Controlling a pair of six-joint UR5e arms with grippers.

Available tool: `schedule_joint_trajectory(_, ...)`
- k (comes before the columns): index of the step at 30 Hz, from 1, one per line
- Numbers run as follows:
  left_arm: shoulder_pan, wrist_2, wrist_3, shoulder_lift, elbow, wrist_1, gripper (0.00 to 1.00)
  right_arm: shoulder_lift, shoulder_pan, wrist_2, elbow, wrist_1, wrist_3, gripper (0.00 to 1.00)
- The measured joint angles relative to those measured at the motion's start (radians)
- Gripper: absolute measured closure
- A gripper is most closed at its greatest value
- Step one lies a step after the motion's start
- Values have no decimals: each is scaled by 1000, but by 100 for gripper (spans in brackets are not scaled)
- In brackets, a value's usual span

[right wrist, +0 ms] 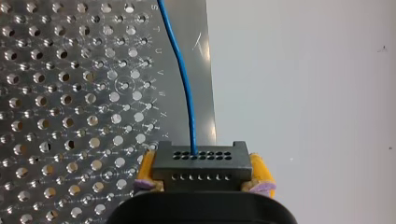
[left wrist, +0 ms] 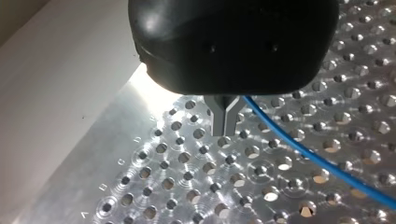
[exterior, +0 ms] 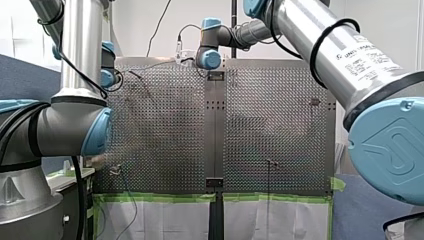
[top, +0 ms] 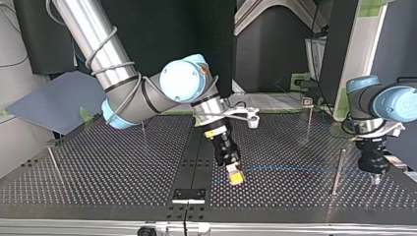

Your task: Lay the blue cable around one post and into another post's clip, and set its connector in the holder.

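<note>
Blue cable [right wrist: 187,93] held at both ends above the perforated table [right wrist: 60,116].
The right gripper [right wrist: 204,172] clamps the black connector [right wrist: 201,158] between its yellow pads. The left gripper [left wrist: 225,122] has its metal fingers closed, apparently pinching the cable near the post [top: 337,172], on the side away from the connector. The cable looks light, thin, limp and slip-prone, so the rigid connector body is the surer hold.

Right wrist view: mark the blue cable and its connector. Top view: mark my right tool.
blue cable [right wrist: 186,88], right wrist view, midway along its visible run.
connector [right wrist: 200,163], right wrist view, on its black holed face.
right tool [top: 236,178], top view, between its yellow pads.
</note>
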Motion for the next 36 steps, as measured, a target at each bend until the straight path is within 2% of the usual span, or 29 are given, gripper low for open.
schedule_joint_trajectory(5, -8, 1, 1, -4, -1, 1, 100, 6, -4, 5, -1, 9, -1, 100)
schedule_joint_trajectory(8, -13, 2, 2, -5, -2, 1, 100, 12, -6, 22, -2, 22, -3, 100)
schedule_joint_trajectory(15, -34, 10, 12, -35, -10, -6, 100, 33, -10, 42, -2, 66, -4, 100)
schedule_joint_trajectory(21, -49, -6, 16, -46, -21, -6, 100, 41, -13, 58, 7, 105, -10, 100)
schedule_joint_trajectory(25, -57, -12, 7, -46, -51, 19, 100, 42, -15, 75, 28, 109, -15, 100)
schedule_joint_trajectory(35, -85, -38, -7, -46, -102, 43, 100, 43, -20, 88, 86, 95, -16, 100)
schedule_joint_trajectory(36, -88, -39, -7, -46, -103, 43, 91, 43, -20, 89, 93, 90, -15, 100)
